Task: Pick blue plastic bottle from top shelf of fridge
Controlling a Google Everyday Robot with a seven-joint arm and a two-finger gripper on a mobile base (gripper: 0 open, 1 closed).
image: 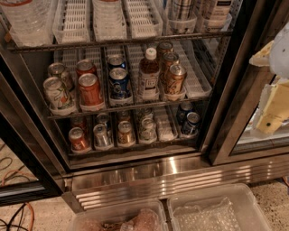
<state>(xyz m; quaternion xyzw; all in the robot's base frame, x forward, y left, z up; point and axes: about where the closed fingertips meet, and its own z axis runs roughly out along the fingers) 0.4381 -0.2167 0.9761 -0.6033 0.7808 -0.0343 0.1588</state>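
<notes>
Two can racks (131, 107) — gripper (271, 101) far right.

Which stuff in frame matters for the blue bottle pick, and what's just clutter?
Job: blue plastic bottle, top right; top shelf; fridge; gripper, right edge, in front of the glass door.
Clutter: soda cans; brown drink bottle; water bottles; floor bins.

Pale speckled floor (47, 213), with orange and black cables (20, 211) trailing at lower left. Two clear bins (118, 206) (208, 188) sit side by side below. The jaws hang at the right edge.
</notes>
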